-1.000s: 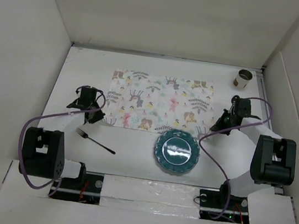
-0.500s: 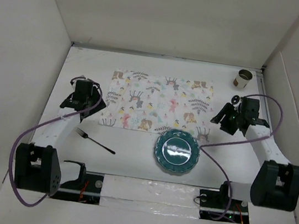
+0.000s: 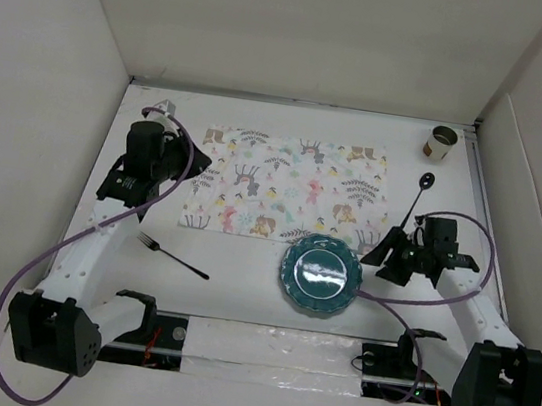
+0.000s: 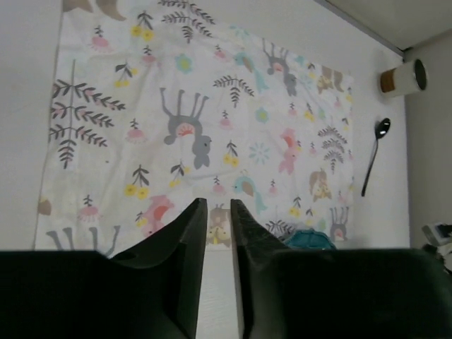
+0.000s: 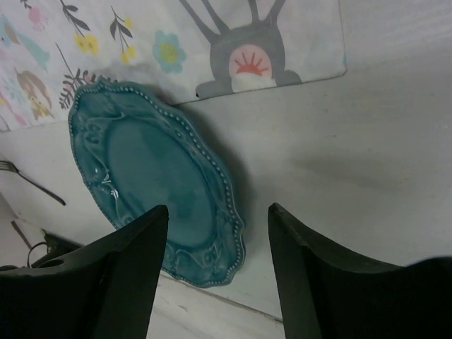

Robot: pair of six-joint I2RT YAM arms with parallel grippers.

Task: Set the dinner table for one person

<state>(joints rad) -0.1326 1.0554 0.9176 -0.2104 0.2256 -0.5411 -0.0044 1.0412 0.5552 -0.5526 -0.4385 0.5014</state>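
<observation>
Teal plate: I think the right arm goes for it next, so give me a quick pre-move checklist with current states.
1. Right pincer open: ok.
2. Right pincer empty: ok.
3. Teal plate free of other items: ok.
4. Plate on the placemat: not ok, only its far rim overlaps the mat's near edge.
5. Placemat centre free to receive it: ok.
6. Left pincer away from the plate: ok, shut above the mat's left part.

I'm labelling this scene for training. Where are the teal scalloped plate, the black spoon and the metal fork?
Teal scalloped ceramic plate [image 3: 320, 276]: top external view, centre of its well.
Black long-handled spoon [image 3: 417, 199]: top external view, middle of the handle.
Thin metal fork [image 3: 173, 257]: top external view, middle of the handle.
</observation>
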